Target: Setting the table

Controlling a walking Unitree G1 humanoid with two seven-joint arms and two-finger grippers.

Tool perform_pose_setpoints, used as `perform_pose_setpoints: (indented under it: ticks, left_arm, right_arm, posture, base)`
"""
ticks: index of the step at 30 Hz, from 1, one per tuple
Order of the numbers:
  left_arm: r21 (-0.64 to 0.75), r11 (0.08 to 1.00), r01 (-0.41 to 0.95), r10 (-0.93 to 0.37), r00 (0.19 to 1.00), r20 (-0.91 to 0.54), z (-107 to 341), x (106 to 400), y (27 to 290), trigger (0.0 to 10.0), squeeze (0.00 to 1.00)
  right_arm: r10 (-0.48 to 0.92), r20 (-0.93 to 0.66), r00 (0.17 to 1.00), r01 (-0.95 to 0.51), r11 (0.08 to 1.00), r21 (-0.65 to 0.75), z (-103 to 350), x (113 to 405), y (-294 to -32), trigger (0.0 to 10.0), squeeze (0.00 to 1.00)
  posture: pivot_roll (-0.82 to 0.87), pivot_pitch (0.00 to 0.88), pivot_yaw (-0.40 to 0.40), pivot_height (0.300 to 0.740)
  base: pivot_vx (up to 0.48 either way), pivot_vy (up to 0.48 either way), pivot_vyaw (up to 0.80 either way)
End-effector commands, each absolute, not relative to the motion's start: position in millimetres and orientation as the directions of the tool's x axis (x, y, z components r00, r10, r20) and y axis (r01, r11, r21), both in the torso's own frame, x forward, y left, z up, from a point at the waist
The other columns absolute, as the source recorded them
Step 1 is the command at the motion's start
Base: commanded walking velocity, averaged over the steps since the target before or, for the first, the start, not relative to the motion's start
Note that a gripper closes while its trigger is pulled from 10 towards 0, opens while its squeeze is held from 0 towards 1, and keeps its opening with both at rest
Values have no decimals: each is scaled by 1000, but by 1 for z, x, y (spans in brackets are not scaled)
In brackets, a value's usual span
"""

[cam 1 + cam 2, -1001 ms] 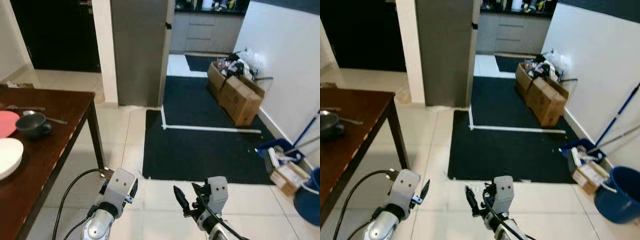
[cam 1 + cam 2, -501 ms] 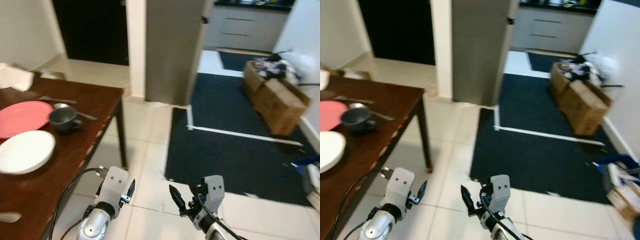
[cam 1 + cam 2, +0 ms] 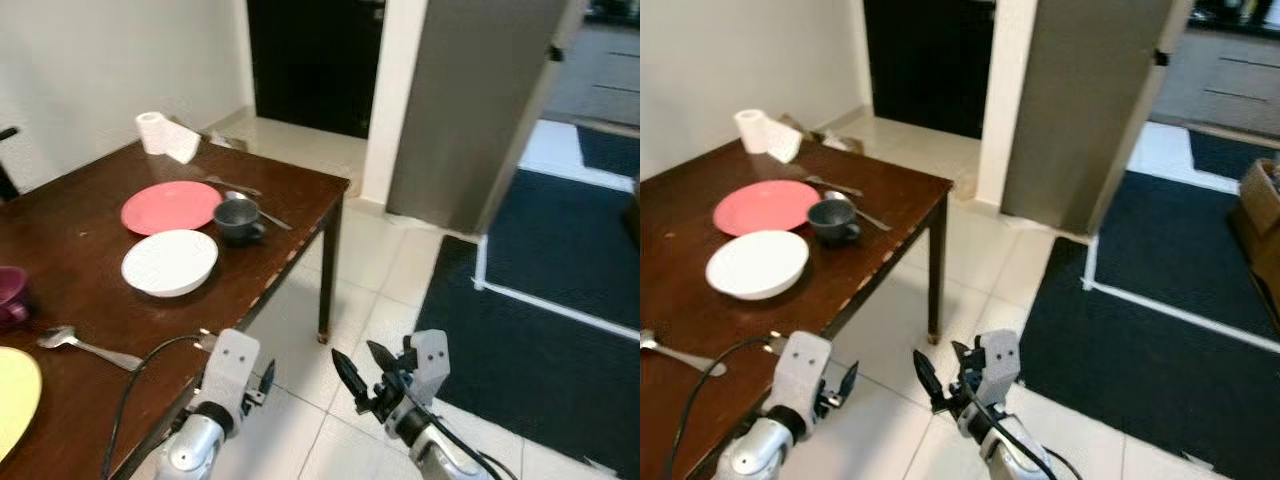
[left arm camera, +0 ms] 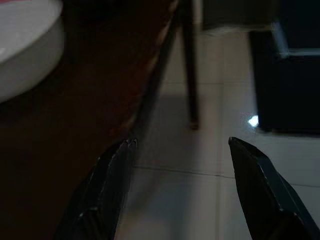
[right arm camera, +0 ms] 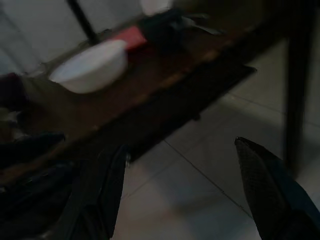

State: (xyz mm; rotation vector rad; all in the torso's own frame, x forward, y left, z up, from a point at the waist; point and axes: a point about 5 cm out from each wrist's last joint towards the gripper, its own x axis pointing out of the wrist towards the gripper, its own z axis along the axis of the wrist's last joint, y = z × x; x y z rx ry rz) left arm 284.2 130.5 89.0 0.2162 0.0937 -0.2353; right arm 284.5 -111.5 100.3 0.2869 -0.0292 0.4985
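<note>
We judge the step in hand to be the approach to the tabletop (image 3: pixel 60 260), with nothing yet picked up. To do it well, we should square up to the long edge and stop close enough that both arms reach the dishes without leaning. Going left to right across the dark wood: a yellow plate (image 3: pixel 12 398) at the near corner, a purple cup (image 3: pixel 8 296), a spoon (image 3: pixel 80 345), a white bowl (image 3: pixel 169 263), a pink plate (image 3: pixel 170 206), a grey cup (image 3: pixel 237 220) with cutlery (image 3: pixel 240 188) behind it, and a paper roll (image 3: pixel 158 135) at the far edge. Our left claw (image 3: pixel 264 379) hangs low beside the table edge, fingers wide and empty. Our right claw (image 3: pixel 365 367) floats over the tiled floor (image 3: pixel 360 290), fingers also spread, holding nothing. Beyond the table stand a dark doorway (image 3: pixel 310 55) and a grey fridge (image 3: pixel 470 110), with a black rug (image 3: pixel 560 330) further right.
</note>
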Motion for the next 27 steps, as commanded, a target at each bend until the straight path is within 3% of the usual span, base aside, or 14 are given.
perform_pose_setpoints:
  ticks: [1, 27]
  left_arm:
    - [193, 950, 246, -220, 965, -145, 85, 282, 131, 10000, 0]
    - [225, 949, 220, -188, 970, -154, 87, 285, 134, 10000, 0]
  right_arm:
    - [484, 83, 871, -487, 827, 280, 97, 281, -109, 10000, 0]
    - [544, 150, 826, -562, 767, 309, 117, 278, -88, 10000, 0]
  posture:
    - [53, 37, 37, 740]
    - [61, 32, 45, 740]
  base:
    - [0, 0, 800]
    - [0, 0, 797]
